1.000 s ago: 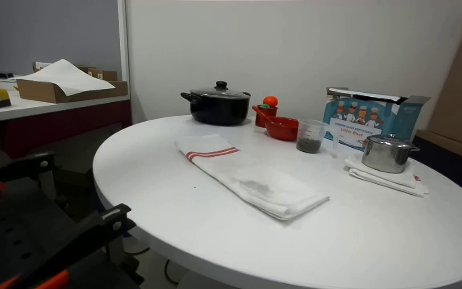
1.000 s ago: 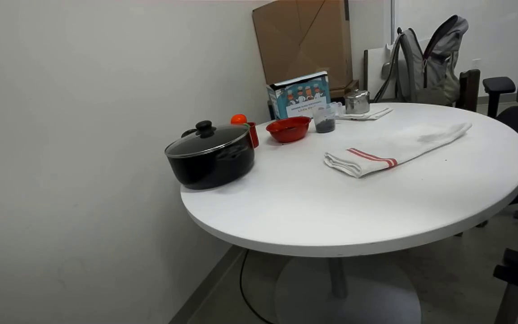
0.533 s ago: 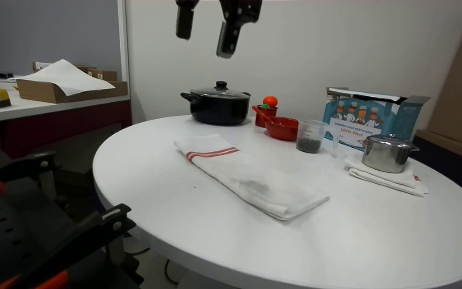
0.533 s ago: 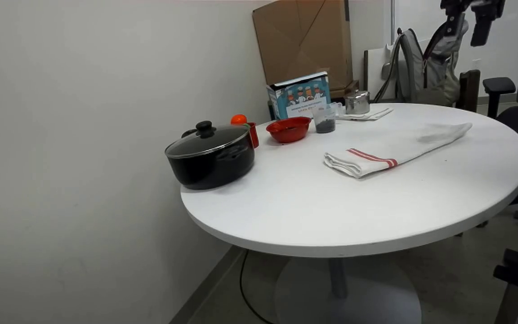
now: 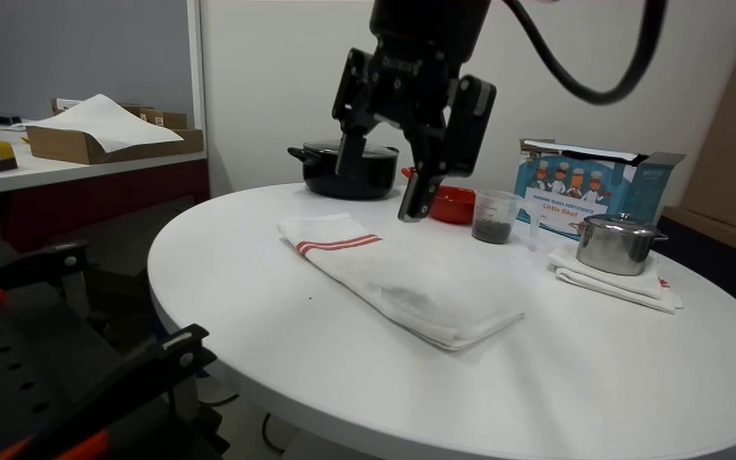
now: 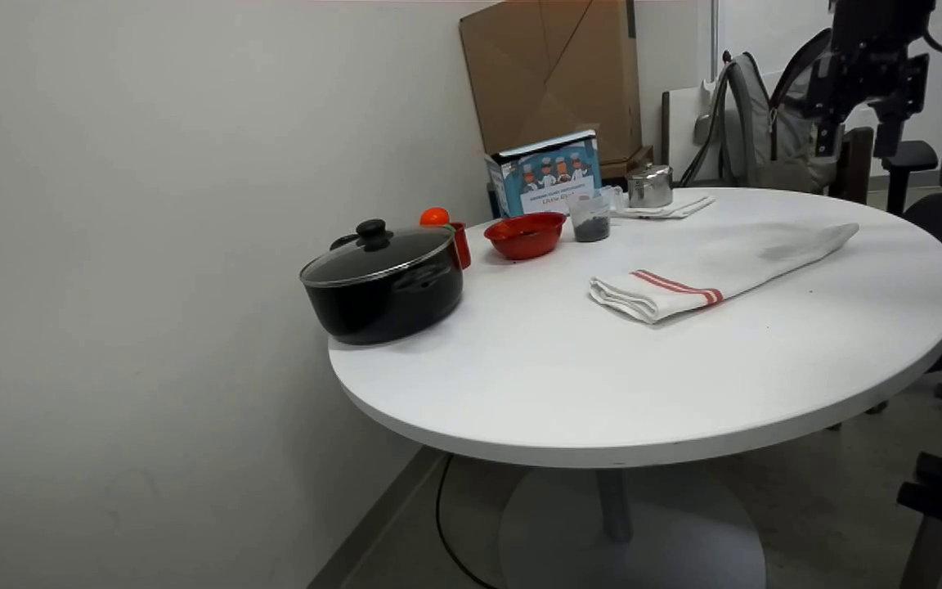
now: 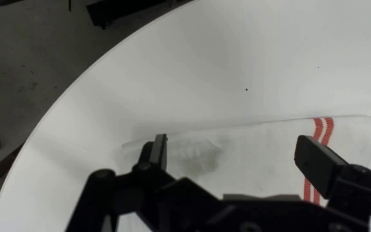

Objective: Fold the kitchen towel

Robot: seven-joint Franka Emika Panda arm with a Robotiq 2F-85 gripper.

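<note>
The white kitchen towel [image 5: 406, 275] with two red stripes lies as a long layered strip on the round white table [image 5: 598, 383]. A grey stained patch shows toward the end away from the stripes. The towel also shows in an exterior view [image 6: 708, 270] with its layered striped end in front, and in the wrist view [image 7: 262, 154]. My gripper [image 5: 381, 190] is open and empty, in the air above the towel and apart from it. In the wrist view the gripper [image 7: 232, 138] has one finger over the striped part and one near the stained end.
A black lidded pot [image 5: 377, 176], red bowl [image 5: 457, 207], measuring cup [image 5: 492, 220] and blue box [image 5: 572, 191] stand along the wall side. A small steel pot [image 5: 617, 249] sits on another folded towel [image 5: 614, 291]. The table edge [image 7: 72, 85] curves close to the towel.
One second ago the gripper was out of both exterior views. It has come down from the top of the picture toward the towel, fingers apart. The towel has not moved.
</note>
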